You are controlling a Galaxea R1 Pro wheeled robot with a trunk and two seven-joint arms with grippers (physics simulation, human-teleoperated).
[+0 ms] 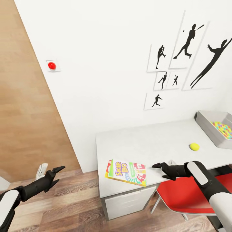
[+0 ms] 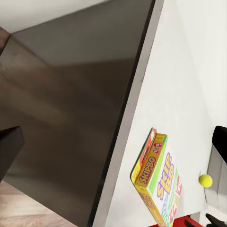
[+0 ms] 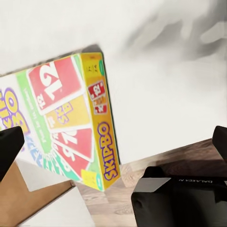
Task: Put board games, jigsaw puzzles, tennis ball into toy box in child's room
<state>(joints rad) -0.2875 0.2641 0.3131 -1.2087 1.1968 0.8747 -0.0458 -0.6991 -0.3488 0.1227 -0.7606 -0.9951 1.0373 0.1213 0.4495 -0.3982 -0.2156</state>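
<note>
Left gripper (image 1: 59, 174) is hanging low on the left over the wood floor (image 1: 74, 203), fingers spread a bit with nothing in them, well away from the table (image 1: 145, 141). Moving right, the SKIP-BO board game (image 1: 126, 172) lies flat at the near left corner of the table, and its near edge looks like it pokes past the table edge, so a clumsy nudge could tip it onto the floor. The right gripper (image 1: 160, 169) sits just to the right of the box, low over the table, fingers open and empty; if it comes in sideways it'll probably shove the box toward that corner instead of pinching it. Further right, the tennis ball (image 1: 194, 147) sits loose and could roll if bumped. The toy box (image 1: 206, 124) is at the far right, a jigsaw puzzle (image 1: 223, 129) already inside.
</note>
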